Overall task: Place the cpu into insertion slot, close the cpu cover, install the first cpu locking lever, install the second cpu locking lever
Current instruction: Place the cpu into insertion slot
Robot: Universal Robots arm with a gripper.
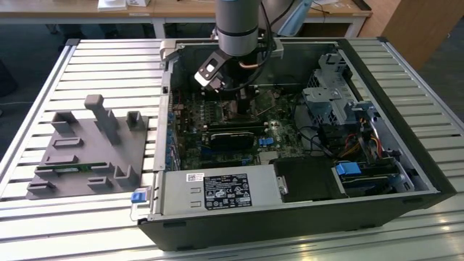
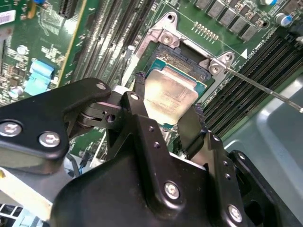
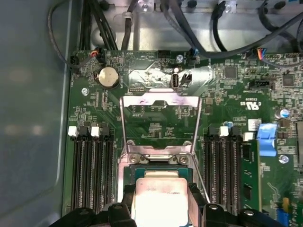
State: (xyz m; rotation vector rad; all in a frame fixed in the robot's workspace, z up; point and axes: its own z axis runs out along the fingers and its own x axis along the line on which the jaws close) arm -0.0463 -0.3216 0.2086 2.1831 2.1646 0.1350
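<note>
In both wrist views the cpu (image 2: 170,92) (image 3: 158,196), a flat square chip with a silvery top, lies level over the black insertion slot (image 2: 165,53) (image 3: 138,171). My gripper (image 2: 168,99) (image 3: 162,191) is shut on the cpu, one black finger (image 2: 137,92) against each of two opposite edges. Whether the chip is fully seated I cannot tell. The cpu cover (image 3: 161,100), a thin silvery frame, stands flipped back, away from the socket. A thin wire locking lever (image 2: 258,86) (image 3: 202,182) sticks out unlatched beside it. In the exterior view the gripper (image 1: 243,100) reaches down into the open computer case (image 1: 377,206).
Long black memory slots (image 3: 92,170) (image 3: 227,165) flank the socket closely on both sides. Black cables (image 3: 189,33) hang along the case wall beyond the board. A grey fixture (image 1: 87,152) stands on the slatted table at the exterior view's left. A drive cage (image 1: 337,92) fills the case's right side.
</note>
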